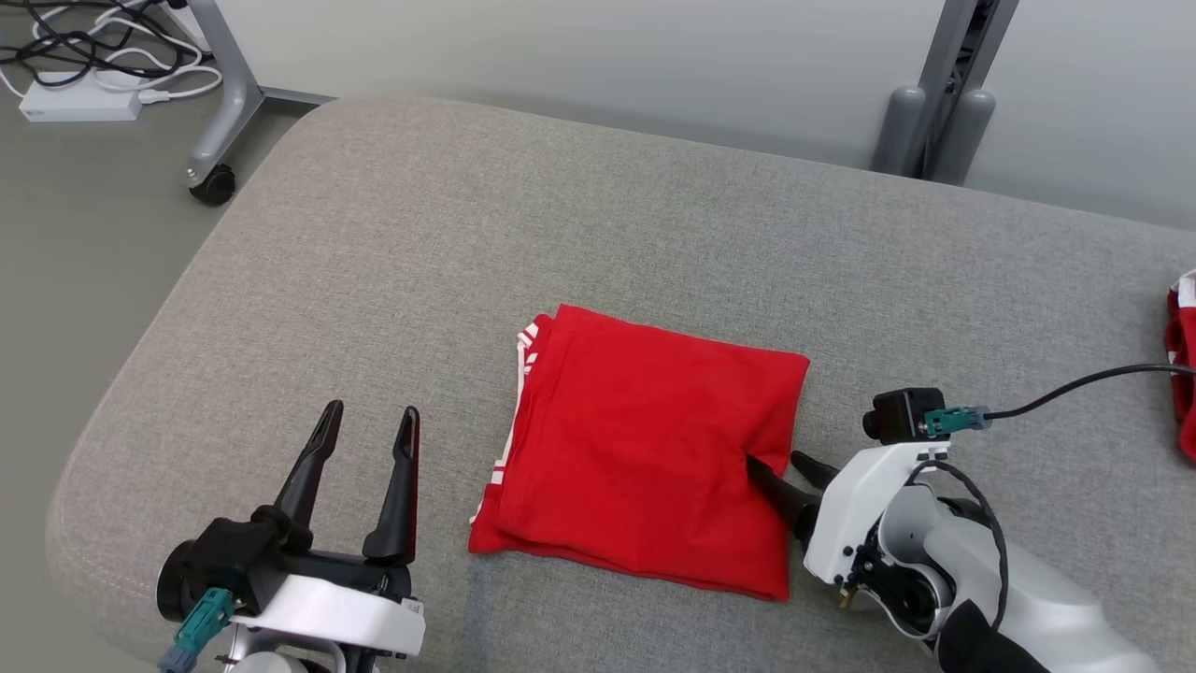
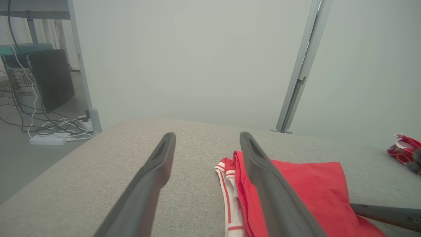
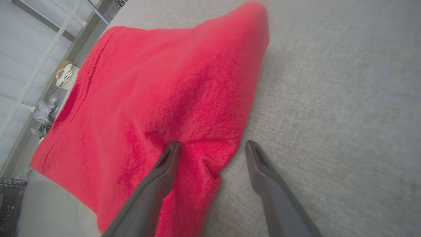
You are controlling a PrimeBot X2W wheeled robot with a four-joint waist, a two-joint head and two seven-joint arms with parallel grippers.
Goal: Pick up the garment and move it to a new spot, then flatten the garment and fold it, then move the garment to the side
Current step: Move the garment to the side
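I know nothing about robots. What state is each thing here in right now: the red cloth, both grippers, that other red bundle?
red garment, folded into a rectangle, lying flat on the grey cushion.
left gripper, open, empty, beside the garment, not touching it.
right gripper, open, one finger on the garment's right edge, the other over bare cushion.
second red garment, crumpled, at the cushion's far right.

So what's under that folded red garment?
The grey cushion shows all around the red garment, so it lies on that. A white-and-red striped layer peeks from under its left edge. Anything else beneath the folds is covered.
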